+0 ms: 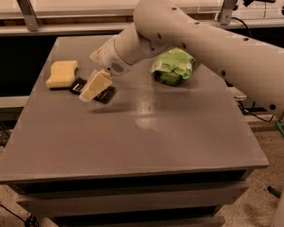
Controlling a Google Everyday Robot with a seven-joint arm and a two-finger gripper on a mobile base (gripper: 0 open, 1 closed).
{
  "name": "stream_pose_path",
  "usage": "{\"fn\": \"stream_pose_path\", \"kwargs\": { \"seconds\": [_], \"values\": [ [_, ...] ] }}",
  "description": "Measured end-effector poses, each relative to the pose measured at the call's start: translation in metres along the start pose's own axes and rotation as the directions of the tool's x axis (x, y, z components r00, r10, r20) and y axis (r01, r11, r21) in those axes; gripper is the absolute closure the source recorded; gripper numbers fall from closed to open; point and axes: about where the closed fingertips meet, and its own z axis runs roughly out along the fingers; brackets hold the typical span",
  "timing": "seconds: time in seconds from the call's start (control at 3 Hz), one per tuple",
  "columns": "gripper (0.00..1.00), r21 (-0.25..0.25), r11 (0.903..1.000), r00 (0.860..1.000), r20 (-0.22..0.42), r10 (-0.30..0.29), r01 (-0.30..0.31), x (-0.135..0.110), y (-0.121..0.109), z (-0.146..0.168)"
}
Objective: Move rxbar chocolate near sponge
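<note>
Rxbar chocolate (107, 95) lies under the open gripper (95, 85), just beside the sponge (61, 74) (on the table (180, 141)); move the gripper away gently, without nudging the sponge.

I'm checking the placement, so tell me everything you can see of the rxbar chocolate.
The rxbar chocolate is a thin, flat black wrapper bar, seemingly lying flat on the grey table, one end close beside the sponge. The tool sits over its middle, hiding that part; only the two dark ends show.
</note>
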Motion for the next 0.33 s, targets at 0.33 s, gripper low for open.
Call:
{"fn": "stream_pose_path", "kwargs": {
  "seconds": [0.33],
  "values": [
    [0.00,0.000,1.0000,1.000,0.000,0.000,0.000,0.0000,0.0000,0.0001]
  ]
}}
